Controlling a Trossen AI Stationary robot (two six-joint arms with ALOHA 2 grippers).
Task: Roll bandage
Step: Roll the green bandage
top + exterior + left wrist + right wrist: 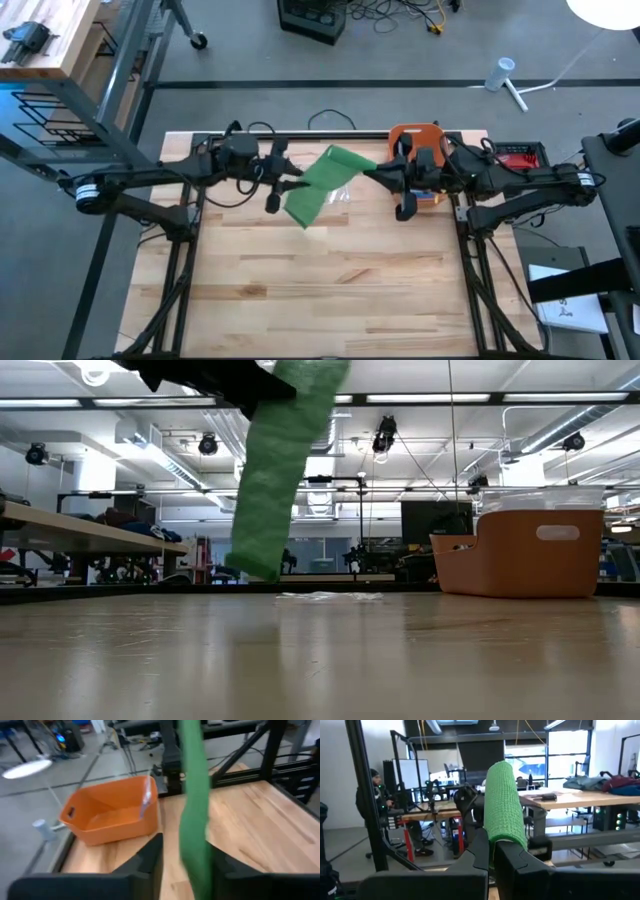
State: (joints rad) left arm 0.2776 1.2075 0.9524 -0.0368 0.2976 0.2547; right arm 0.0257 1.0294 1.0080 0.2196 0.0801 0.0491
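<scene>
A green mesh bandage (pixel 325 185) hangs in the air between my two grippers over the far middle of the table. Its lower end (pixel 255 565) is clear of the tabletop. My right gripper (pixel 372 175) is shut on the bandage's upper end. My left gripper (pixel 288 187) is at the strip's left side. In the left wrist view its fingers stand apart, with the strip (pixel 192 795) running down between them. My right gripper pinches the bandage's upper end (pixel 501 837) between its two fingers, coming about level from the table's right side. The strip leads away from the fingers and hangs free, clear of the table. My left gripper has the strip between its fingers (pixel 150 857); whether they touch it I cannot tell.
An orange bin (pixel 415 135) stands at the far edge right behind my right gripper, also seen in the low view (pixel 520 550). A clear wrapper (pixel 325 596) lies on the table under the bandage. The near half of the wooden table (pixel 330 290) is bare.
</scene>
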